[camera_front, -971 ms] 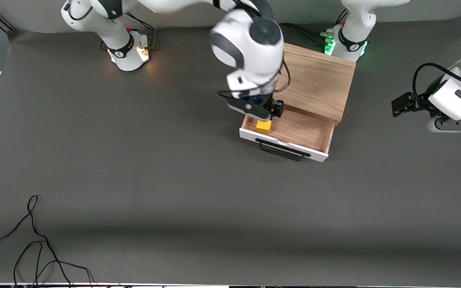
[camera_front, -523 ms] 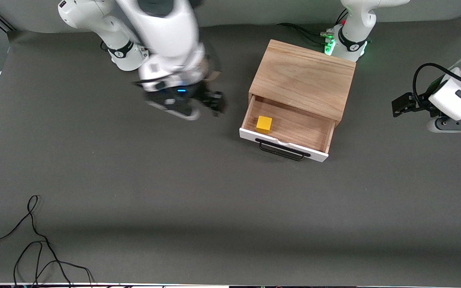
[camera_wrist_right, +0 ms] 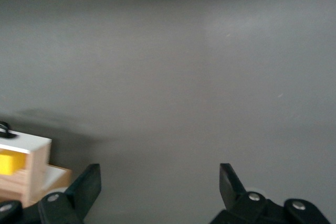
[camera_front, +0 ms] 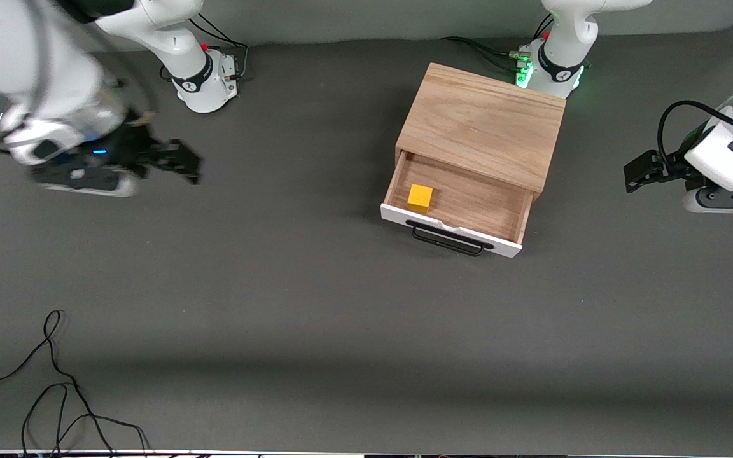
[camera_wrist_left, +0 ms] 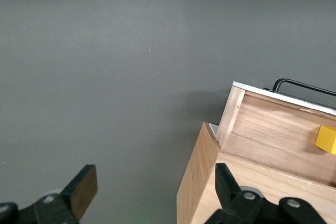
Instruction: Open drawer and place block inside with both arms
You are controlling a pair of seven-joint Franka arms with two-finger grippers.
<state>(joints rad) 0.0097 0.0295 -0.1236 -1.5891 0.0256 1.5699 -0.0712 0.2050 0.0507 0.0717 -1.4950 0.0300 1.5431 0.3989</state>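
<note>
Drawer (camera_front: 462,207) stands pulled out of the cabinet (camera_front: 482,124), handle (camera_front: 450,238) toward the front camera. Block (camera_front: 420,198) rests inside, at the end toward the right arm. Right gripper (camera_front: 175,160) hangs over bare table (camera_front: 315,331) near its arm's base, fingers (camera_wrist_right: 86,184) spread wide, empty. Left gripper (camera_front: 639,170) waits at its arm's end of the table, fingers (camera_wrist_left: 81,190) spread wide, empty.

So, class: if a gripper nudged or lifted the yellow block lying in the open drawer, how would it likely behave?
The block looks like a flat-faced cube, so it would probably slide, not roll or tip. It keeps crisp edges, so it is likely stiff and easy to pinch. Being small beside the drawer, it is probably light.
</note>
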